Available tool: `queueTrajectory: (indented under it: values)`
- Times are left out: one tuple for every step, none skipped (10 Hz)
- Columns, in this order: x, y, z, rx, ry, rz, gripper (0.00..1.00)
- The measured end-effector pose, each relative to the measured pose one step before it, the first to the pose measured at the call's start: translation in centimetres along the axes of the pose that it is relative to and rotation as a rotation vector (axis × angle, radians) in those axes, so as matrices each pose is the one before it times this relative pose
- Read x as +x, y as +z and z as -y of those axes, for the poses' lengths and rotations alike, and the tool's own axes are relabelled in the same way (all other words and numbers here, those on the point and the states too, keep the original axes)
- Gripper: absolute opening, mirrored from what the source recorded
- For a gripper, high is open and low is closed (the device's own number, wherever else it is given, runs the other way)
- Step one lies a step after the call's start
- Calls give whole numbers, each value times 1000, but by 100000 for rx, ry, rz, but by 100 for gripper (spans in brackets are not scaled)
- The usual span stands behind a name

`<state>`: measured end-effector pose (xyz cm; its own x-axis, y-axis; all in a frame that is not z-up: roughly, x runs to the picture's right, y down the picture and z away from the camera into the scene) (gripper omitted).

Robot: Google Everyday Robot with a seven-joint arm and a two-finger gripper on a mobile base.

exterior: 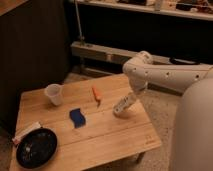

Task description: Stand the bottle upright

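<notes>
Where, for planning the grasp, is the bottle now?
In the camera view, the bottle is held in the pincer; the pincer is raised near the table's right edge.

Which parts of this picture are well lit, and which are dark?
Camera view: the wooden table is warmly lit; the background behind it is dark; the gripper, raised over the table's right side, and the white cup stand out brightly.
</notes>
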<state>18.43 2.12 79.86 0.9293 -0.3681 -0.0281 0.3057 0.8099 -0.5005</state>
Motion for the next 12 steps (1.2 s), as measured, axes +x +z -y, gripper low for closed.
queueTrajectory:
  values:
    - [163, -57, 73, -127, 220, -1406, 34]
    - [252, -33, 50, -236, 292, -1758, 34]
    - [161, 30, -11, -395, 148, -1414, 34]
    - [56, 2, 9, -257, 70, -1072, 34]
    - [131, 52, -39, -406, 200, -1637, 34]
    - [237, 45, -45, -480, 399, -1613, 34]
    - [214, 43, -43, -371, 316, -1164, 34]
    - [266, 84, -46, -482, 358, -1296, 34]
    - [363, 59, -42, -466, 523, -1424, 34]
    - [311, 66, -61, -479, 527, -1249, 34]
    - [195, 55, -53, -301, 409, -985, 34]
    - [307, 73, -26, -355, 730, -1903, 34]
